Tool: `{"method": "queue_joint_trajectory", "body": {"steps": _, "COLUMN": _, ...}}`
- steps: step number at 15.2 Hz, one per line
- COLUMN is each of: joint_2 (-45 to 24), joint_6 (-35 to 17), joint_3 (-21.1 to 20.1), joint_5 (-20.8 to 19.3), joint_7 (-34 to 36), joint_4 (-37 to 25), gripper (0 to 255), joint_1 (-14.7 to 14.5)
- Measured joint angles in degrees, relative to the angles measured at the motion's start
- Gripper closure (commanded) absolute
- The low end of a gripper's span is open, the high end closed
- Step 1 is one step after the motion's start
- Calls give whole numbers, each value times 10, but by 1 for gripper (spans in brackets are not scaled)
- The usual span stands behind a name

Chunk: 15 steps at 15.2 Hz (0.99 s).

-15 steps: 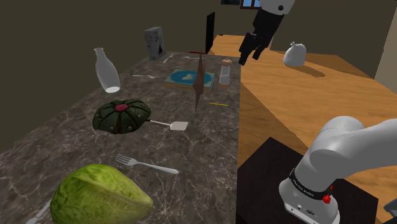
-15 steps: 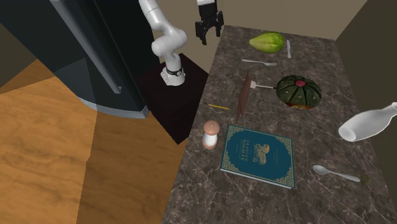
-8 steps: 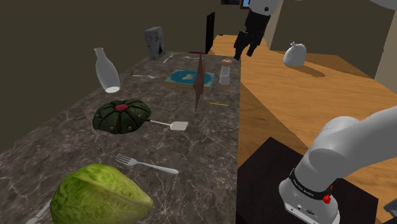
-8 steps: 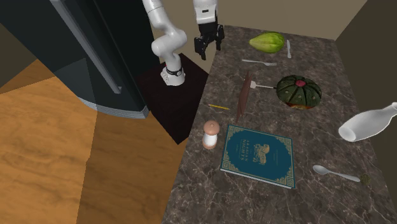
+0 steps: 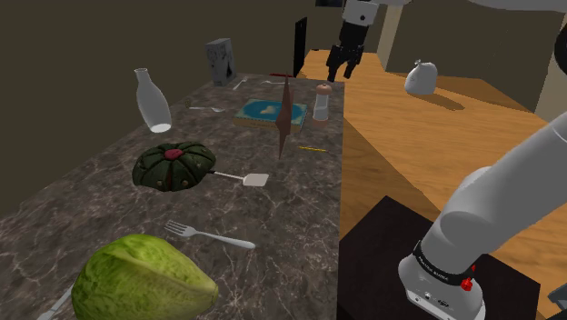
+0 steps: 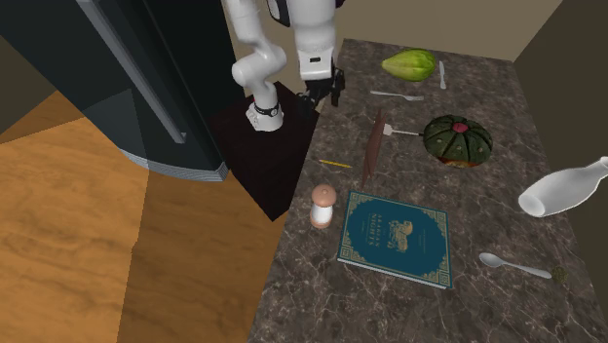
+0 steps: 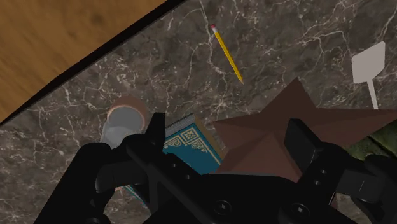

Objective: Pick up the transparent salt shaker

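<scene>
Salt shaker (image 5: 321,102) at bench (image 5: 300,209) edge, floor (image 5: 436,136) side open; book (image 5: 262,111) just beside, upright brown star (image 5: 284,114) near, crowding inboard side.

Dark marbled surface (image 5: 118,205): salt shaker (image 5: 322,102) beside blue book (image 6: 397,237); pencil (image 6: 335,164), spatula (image 5: 243,177), fork (image 5: 207,235), dark green squash (image 5: 174,165), pale green fruit (image 5: 141,279), white bottle (image 5: 152,102).

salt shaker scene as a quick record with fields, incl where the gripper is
target: salt shaker, clear body, brownish cap
pose: upright
place: marble counter, near its edge by the wood floor
neighbours: teal book beside it; yellow pencil further along the same edge
gripper: gripper open, in the air over the shaker's end of the counter, not touching it
held: nothing
task state: shaker not yet grasped
</scene>
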State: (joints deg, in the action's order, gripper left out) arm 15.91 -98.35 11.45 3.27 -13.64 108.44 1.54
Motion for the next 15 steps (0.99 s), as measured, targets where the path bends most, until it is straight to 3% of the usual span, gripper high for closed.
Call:
{"method": "queue_joint_trajectory", "body": {"steps": 8, "joint_2": -199, "joint_6": 51, "joint_3": 52, "joint_5": 54, "joint_7": -79, "joint_4": -191, "gripper": 0, "joint_1": 28}}
{"method": "queue_joint_trajectory", "body": {"steps": 15, "joint_2": -407, "joint_6": 141, "joint_3": 67, "joint_5": 116, "joint_7": -127, "joint_4": -435, "gripper": 0, "joint_1": 92}}
